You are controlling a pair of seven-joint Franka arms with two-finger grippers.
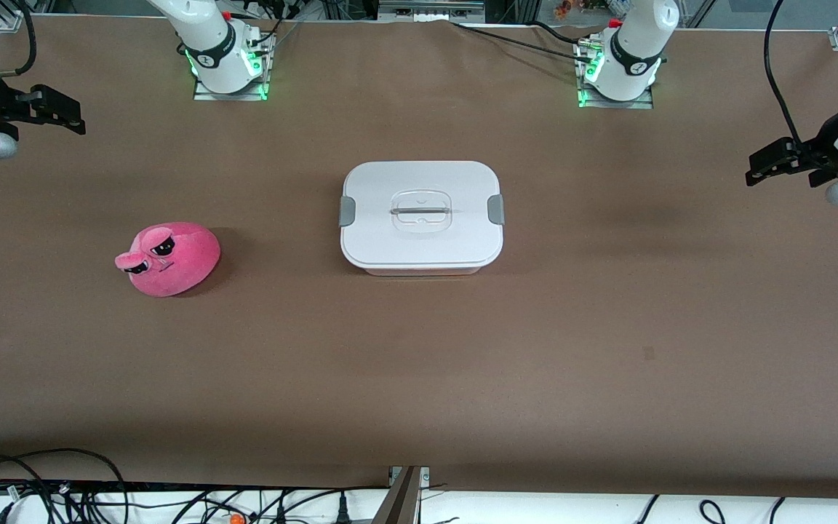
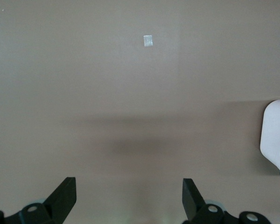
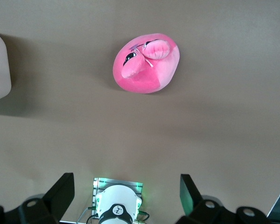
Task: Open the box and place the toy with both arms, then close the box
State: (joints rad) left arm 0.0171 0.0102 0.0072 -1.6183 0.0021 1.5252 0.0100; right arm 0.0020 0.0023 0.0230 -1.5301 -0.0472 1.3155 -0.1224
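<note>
Box (image 1: 421,216) frame centre, lid on, clips shut. Toy (image 1: 169,259) left of centre. Right gripper (image 1: 55,116) upper-left edge, left gripper (image 1: 772,164) right edge; both spread wide, holding nothing. Risk: uneven clip release tilts lid; box slides on cloth.

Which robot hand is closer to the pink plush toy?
The right hand: it hangs at the pink plush toy's end of the table. The left hand hangs at the other end, past the box.

No lettering, label or number reads clearly anywhere; the round marks on the arm bases are too small to make out.
</note>
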